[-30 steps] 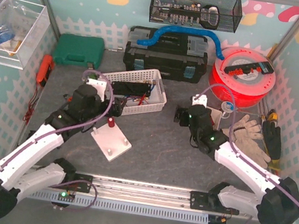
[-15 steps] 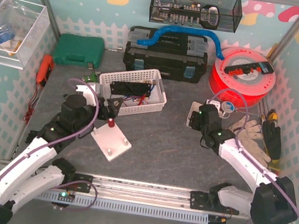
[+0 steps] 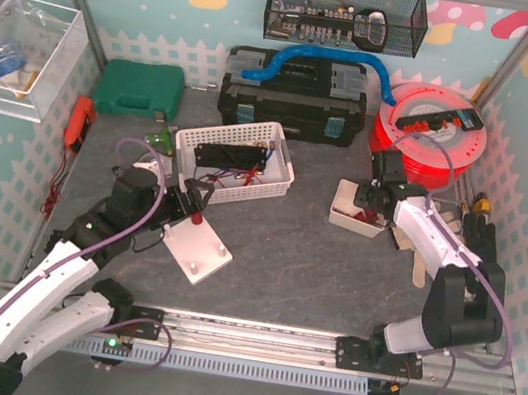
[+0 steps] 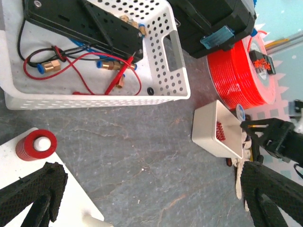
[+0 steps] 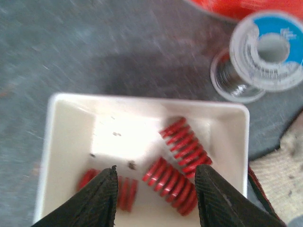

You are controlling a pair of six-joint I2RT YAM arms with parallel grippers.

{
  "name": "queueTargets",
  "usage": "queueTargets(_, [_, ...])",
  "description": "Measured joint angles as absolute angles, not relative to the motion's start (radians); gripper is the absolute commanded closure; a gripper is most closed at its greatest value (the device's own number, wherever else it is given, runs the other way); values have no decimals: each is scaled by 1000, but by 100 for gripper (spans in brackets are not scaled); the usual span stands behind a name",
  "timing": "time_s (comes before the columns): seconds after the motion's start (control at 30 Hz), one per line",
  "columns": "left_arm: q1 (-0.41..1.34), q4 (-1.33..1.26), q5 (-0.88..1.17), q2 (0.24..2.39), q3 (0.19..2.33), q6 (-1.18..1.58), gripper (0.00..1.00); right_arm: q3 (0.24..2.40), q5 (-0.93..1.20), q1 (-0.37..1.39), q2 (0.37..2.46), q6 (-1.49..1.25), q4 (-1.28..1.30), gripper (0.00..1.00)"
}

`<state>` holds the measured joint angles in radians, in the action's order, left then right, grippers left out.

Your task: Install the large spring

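Note:
A small white tray (image 5: 147,100) holds three red springs. The middle spring (image 5: 173,184) lies between my right gripper's (image 5: 156,198) fingers, which stand open on either side of it without touching; another spring (image 5: 187,142) lies just beyond it, and the third (image 5: 120,191) is partly hidden by the left finger. From above, the right gripper (image 3: 375,198) hangs over that tray (image 3: 347,217). My left gripper (image 3: 189,207) is wide open and empty beside a red spring (image 3: 197,215) standing on a peg of the white base plate (image 3: 203,258); the left wrist view shows that spring (image 4: 36,144) too.
A white perforated basket (image 3: 235,160) with wires and a black block sits behind the plate. A black toolbox (image 3: 294,96), a red tubing reel (image 3: 432,134) and a green case (image 3: 138,87) line the back. Work gloves (image 3: 440,237) lie right of the tray, a solder spool (image 5: 265,49) behind it.
My right arm has moved right to over the tray, and its jaws have narrowed around a spring. The left arm has moved slightly closer to the peg.

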<state>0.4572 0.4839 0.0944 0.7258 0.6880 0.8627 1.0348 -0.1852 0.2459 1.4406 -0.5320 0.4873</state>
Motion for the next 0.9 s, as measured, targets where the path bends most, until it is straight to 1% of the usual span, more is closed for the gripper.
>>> queueTargets(0.13, [457,498,118,736,696,831,1,1036,-173,208,1506,-471,548,59])
queueTargets(0.27, [457,507,135,754,736,794,1,1035,-167,197,1526,-414,583,63])
queueTargets(0.43, [457,509,151,784,783,743,1,1036,-193,197,1546,-355,579,63])
queueTargets(0.57, [457,513,154,809,817,702,1,1050,-227,197,1601,-329,576,63])
queueTargets(0.9, [457,524,156,812,825,676,1,1110,-244,197,1738,-294,545,61])
